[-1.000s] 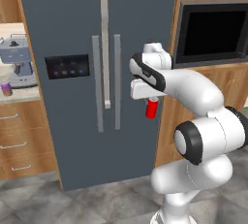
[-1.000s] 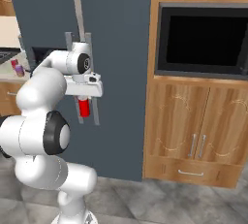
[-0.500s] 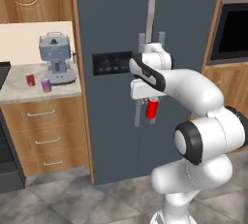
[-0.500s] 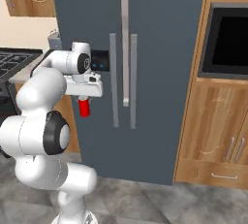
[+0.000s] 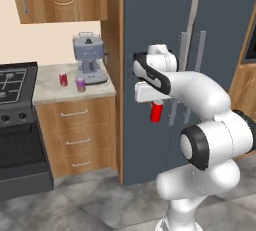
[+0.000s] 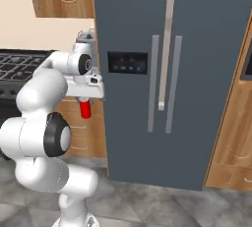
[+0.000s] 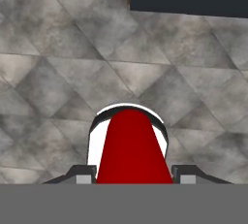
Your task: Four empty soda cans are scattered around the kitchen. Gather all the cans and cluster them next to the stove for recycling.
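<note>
We've got the arm folded up tight here; the elbow bulges out to the side and the forearm comes back across the front of the dark grey fridge, with the hand pointing straight down at the grey tiled floor; the claw is closed on a red soda can, which hangs upright below the hand, well off the floor; from the hand view the red can runs right up between the two finger tips, its far end plain red. Over on the tabletop between the stove and the fridge, two more cans stand just beside each other in front of the grey-blue coffee machine: a reddish-pink can and a pale pink-lilac can; both are upright and near the middle of the tabletop.
</note>
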